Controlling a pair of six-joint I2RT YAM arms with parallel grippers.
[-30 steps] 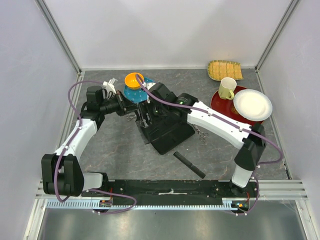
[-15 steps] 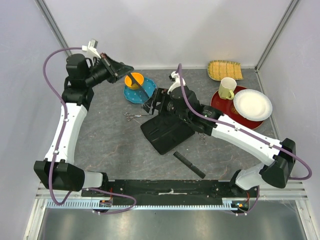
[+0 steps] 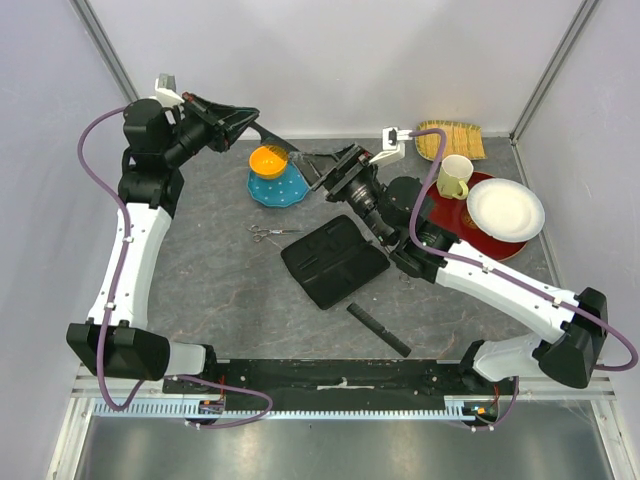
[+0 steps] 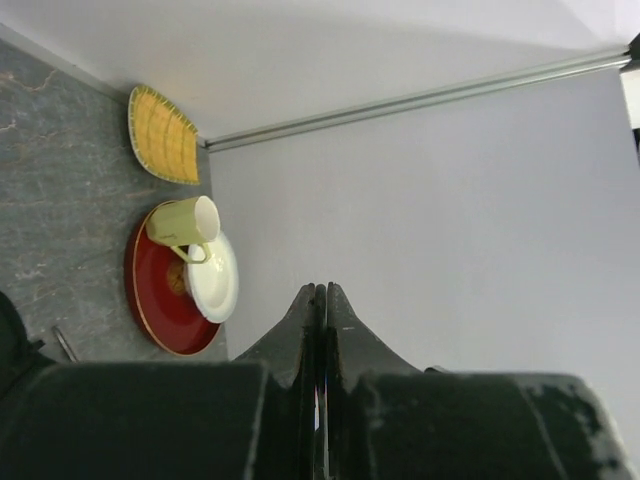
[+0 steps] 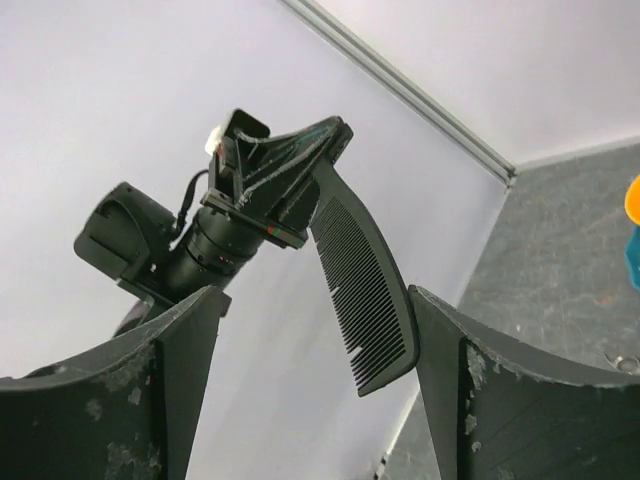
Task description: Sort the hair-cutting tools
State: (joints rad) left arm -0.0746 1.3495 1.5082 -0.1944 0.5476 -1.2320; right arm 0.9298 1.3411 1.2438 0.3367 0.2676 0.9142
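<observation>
Evidently a handover: the left gripper (image 5: 322,148), clenched on one black comb (image 5: 362,290), holds it aloft at the table's 12 o'clock so the right gripper (image 5: 318,297), spread wide, can bracket its free end. The other comb (image 3: 378,329) lies at 5 o'clock of the case (image 3: 333,262), with scissors (image 3: 272,232) at 9.

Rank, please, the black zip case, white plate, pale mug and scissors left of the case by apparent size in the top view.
1. black zip case
2. white plate
3. pale mug and scissors, unranked: scissors look longer but thinner.
</observation>
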